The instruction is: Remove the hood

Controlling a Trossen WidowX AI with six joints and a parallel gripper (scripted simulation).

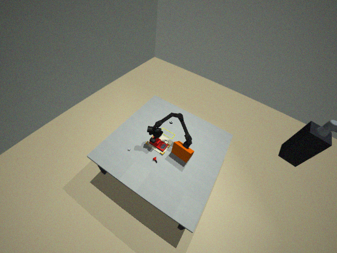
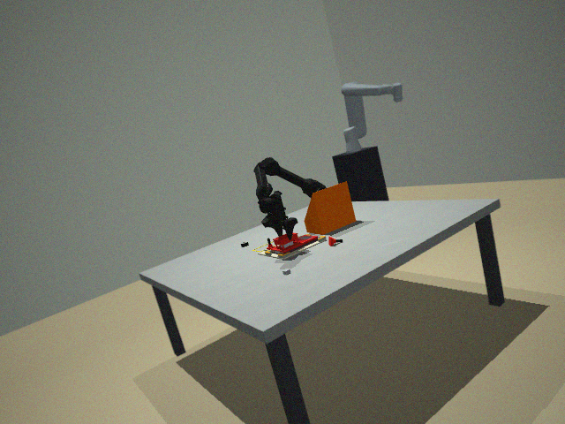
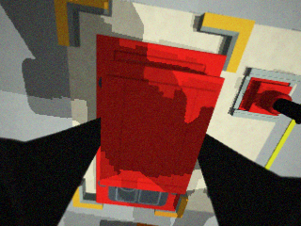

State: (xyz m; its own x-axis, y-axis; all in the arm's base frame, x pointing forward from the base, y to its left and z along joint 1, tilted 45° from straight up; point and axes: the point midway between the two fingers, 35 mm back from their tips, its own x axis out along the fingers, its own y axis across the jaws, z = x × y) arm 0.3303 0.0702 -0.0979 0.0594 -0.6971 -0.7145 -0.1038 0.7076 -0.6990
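End effector [image 3: 150, 141] clamped on red hood [image 3: 155, 113] of toy car [image 1: 158, 144] atop gray surface [image 1: 168, 185]; no readable writing.

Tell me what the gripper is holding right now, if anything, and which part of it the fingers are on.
The gripper is shut on the red hood of the toy car, one finger on each long side edge, with the hood not yet lifted off the car.

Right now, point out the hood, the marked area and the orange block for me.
hood [image 3: 155, 127], wrist view, middle of its red top panel between the fingers.
marked area [image 1: 168, 133], top view, inside its yellow outline.
orange block [image 2: 329, 208], exterior view, its broad sloping face.
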